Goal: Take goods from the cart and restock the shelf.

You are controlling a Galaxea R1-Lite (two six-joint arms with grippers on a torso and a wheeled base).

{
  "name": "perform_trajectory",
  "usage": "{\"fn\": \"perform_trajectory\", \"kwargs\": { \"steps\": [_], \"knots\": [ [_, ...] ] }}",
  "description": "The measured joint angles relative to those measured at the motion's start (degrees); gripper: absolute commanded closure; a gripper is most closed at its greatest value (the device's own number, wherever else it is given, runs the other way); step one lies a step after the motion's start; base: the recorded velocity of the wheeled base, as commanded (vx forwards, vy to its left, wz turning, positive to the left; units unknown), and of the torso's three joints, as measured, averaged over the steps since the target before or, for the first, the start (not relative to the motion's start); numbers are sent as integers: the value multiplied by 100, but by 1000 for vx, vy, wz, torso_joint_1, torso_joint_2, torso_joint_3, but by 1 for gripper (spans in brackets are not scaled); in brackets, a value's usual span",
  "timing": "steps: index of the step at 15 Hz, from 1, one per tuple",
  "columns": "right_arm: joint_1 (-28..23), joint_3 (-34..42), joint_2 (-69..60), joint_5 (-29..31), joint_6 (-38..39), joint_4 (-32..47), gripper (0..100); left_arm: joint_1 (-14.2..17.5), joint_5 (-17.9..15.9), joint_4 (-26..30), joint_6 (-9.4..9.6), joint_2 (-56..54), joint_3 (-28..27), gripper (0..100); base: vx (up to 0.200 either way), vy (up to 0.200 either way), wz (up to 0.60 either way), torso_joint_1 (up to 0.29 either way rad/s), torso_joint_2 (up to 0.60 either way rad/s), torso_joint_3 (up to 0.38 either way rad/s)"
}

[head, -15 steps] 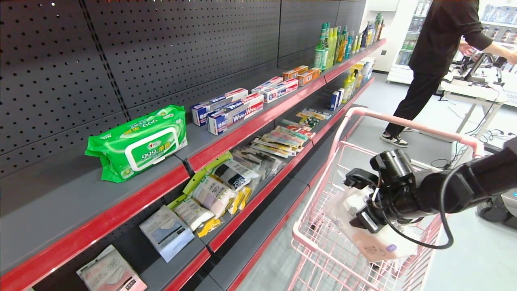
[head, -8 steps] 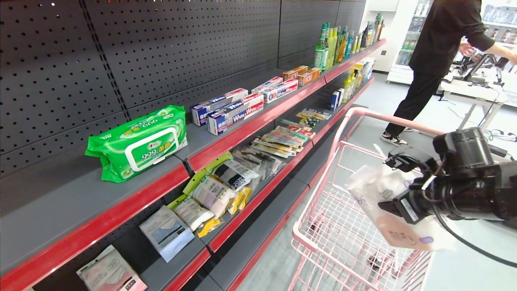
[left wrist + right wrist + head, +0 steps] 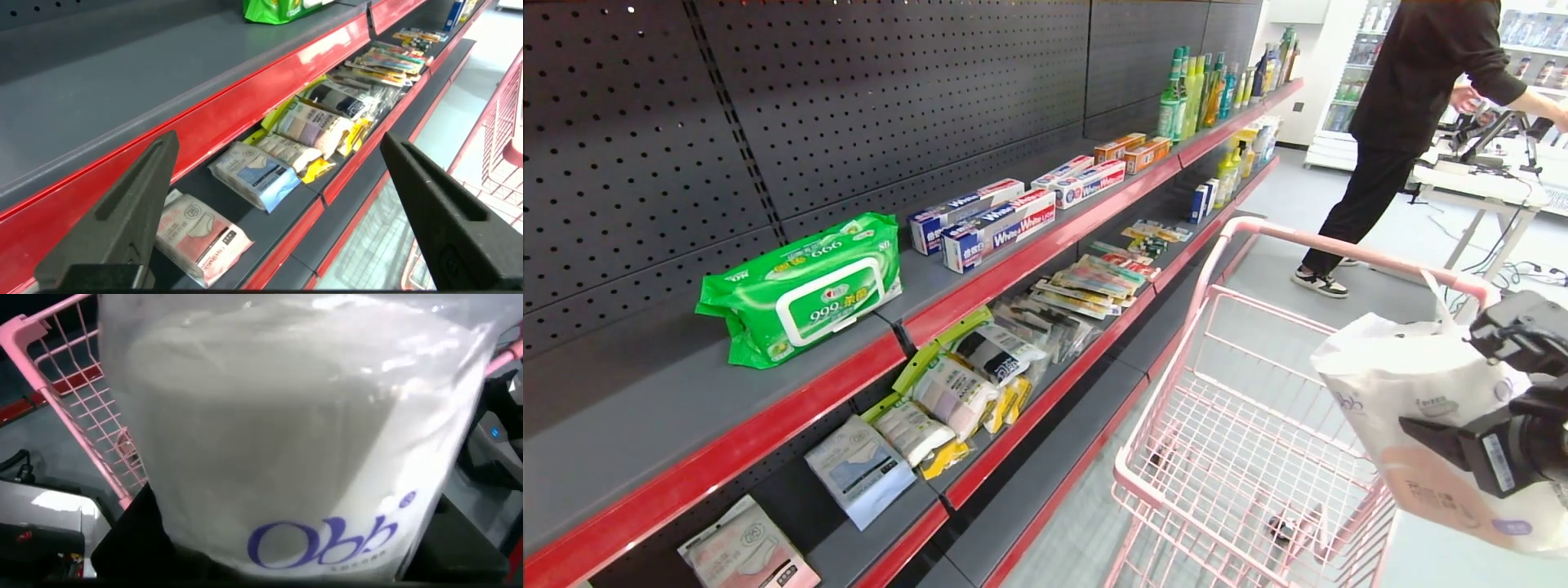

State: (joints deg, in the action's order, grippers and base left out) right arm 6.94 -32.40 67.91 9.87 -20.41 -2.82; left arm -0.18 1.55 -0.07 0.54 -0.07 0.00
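Note:
A white plastic-wrapped pack of paper rolls (image 3: 1413,392) hangs above the right rim of the pink cart (image 3: 1258,237), with my right gripper (image 3: 1494,400) shut on it. In the right wrist view the pack (image 3: 294,441) sits between the dark fingers (image 3: 131,547), with the cart's wire wall (image 3: 57,367) behind. My left gripper (image 3: 278,212) is open and empty, facing the red-edged shelves (image 3: 270,73). The grey top shelf (image 3: 645,408) carries a green pack of wet wipes (image 3: 805,286) with bare room to its left.
Toothpaste boxes (image 3: 1001,220) and bottles (image 3: 1192,90) line the top shelf farther along. The lower shelf holds flat packets (image 3: 956,392). Nothing lies on the cart's floor. The aisle floor runs between cart and shelves.
My right gripper has lifted the white pack up out of the cart and carried it to the right, closer to the camera. The shelf goods have not moved.

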Motion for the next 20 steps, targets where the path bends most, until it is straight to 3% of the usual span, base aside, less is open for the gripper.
{"fn": "perform_trajectory", "kwargs": {
  "steps": [7, 20],
  "knots": [
    [-361, 567, -1007, -2, -6, -7, 100, 0, 1, -2, 1, 0, 0, 0, 0, 0, 0, 97, -227, -118],
    [-601, 416, -962, -57, -252, -52, 100, 0, 0, 5, 4, 0, 0, 0, 0, 0, 0, 175, -370, -198]
  ]
}}
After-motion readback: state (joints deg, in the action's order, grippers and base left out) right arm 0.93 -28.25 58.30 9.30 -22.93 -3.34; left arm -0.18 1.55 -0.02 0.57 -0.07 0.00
